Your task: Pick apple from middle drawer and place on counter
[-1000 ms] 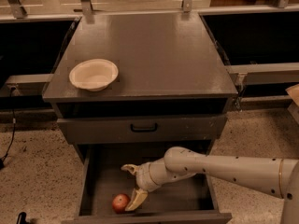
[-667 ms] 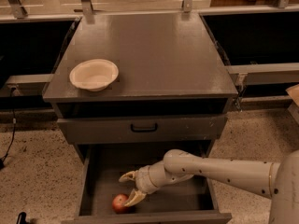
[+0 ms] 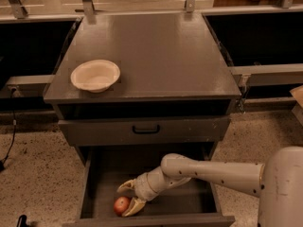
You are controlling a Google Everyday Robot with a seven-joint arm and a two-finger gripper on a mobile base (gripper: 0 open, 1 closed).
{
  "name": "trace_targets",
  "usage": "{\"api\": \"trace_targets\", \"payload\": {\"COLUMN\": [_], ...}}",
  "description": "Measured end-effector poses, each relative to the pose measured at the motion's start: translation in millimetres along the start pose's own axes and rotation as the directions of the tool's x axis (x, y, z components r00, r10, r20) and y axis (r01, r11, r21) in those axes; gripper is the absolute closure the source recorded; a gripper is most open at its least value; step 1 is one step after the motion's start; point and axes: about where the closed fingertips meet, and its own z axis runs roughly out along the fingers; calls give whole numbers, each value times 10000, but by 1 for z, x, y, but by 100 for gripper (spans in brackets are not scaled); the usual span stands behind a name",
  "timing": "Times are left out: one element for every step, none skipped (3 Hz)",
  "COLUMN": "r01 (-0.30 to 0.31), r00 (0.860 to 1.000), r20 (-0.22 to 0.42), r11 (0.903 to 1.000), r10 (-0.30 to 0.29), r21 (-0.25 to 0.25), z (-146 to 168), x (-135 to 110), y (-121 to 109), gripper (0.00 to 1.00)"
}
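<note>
The small red apple (image 3: 120, 205) lies on the floor of the open middle drawer (image 3: 189, 203), near its front left corner. My gripper (image 3: 129, 197) reaches into the drawer from the right, with the white arm behind it. It is open: one cream finger sits just above the apple, and the other touches or nearly touches the apple's right side. The apple rests on the drawer floor, not lifted. The grey counter (image 3: 156, 51) is the cabinet top above.
A cream bowl (image 3: 95, 75) stands on the counter's front left part. A shut drawer front with a black handle (image 3: 146, 129) overhangs the back of the open drawer. A black cable (image 3: 9, 141) runs over the speckled floor at left.
My gripper has moved left and slightly down in the drawer, closing in on the apple. The apple has stayed in place.
</note>
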Motion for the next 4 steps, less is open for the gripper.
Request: {"api": "trace_targets", "payload": {"r01": [176, 203, -55, -534], "r00": [9998, 9998, 10000, 9986], "r20": [73, 76, -73, -8], "r11": [9980, 9959, 9956, 9947], "r10": [-172, -197, 48, 536], "r21": [-611, -884, -935, -876], "z": [16, 31, 37, 40], "x": [-2, -1, 7, 19], "y": [7, 5, 6, 6], "gripper": [36, 38, 38, 38]}}
